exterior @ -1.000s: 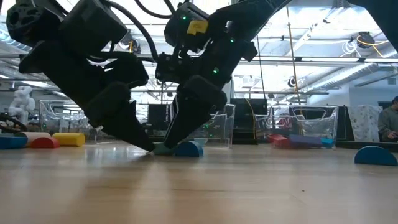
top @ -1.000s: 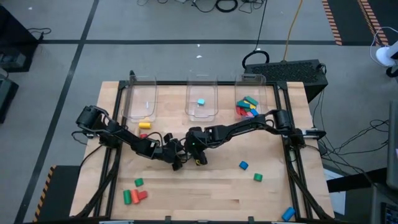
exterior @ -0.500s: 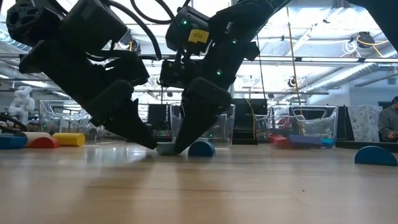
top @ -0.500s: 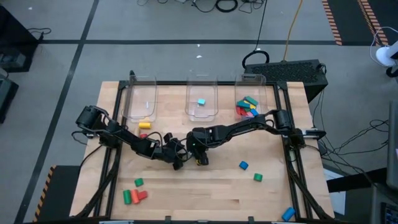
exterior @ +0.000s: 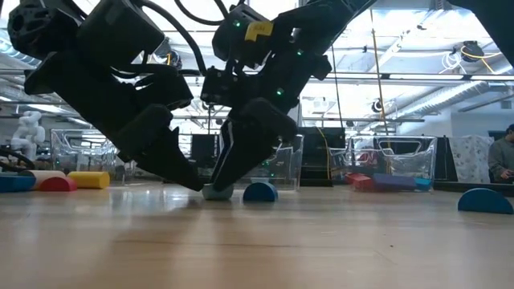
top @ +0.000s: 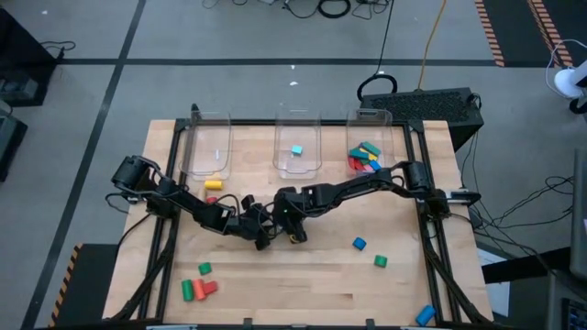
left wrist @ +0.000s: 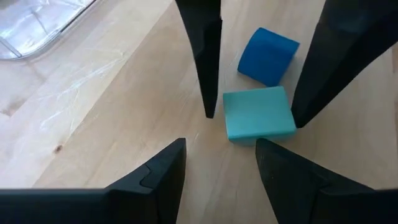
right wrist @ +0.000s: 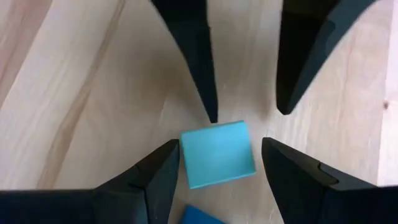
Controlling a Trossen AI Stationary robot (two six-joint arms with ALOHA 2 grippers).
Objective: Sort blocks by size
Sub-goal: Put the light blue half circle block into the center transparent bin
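high view puts a light blue cube [left wrist: 258, 114] at the middle of the table [top: 303, 275], hidden there under the two arms; the left wrist view shows it flat on the wood with a darker blue cylinder [left wrist: 267, 55] just beside it. right pincer [right wrist: 216, 167] has its fingers half open on either side of the cube, close to its edges, though whether they press on it cannot be told; the cube rests on the table. left pincer [left wrist: 217, 165] meets it from the opposite side, fingers also half spread and holding nothing, its tips just short of the cube. in the low view both dark pincers crowd the cube at centre frame and block most of it, with the cylinder showing just right of them.

further out in the high view, a blue block [top: 359, 243] and a green block [top: 380, 261] lie at lower right, and another blue block [top: 425, 314] sits at the bottom right edge. red and green blocks [top: 197, 288] cluster at lower left. a yellow block [top: 213, 184] lies upper left, just below the left bin [top: 207, 147]. the middle bin [top: 297, 137] holds one light blue cube, and the right bin [top: 370, 139] holds several mixed pieces.
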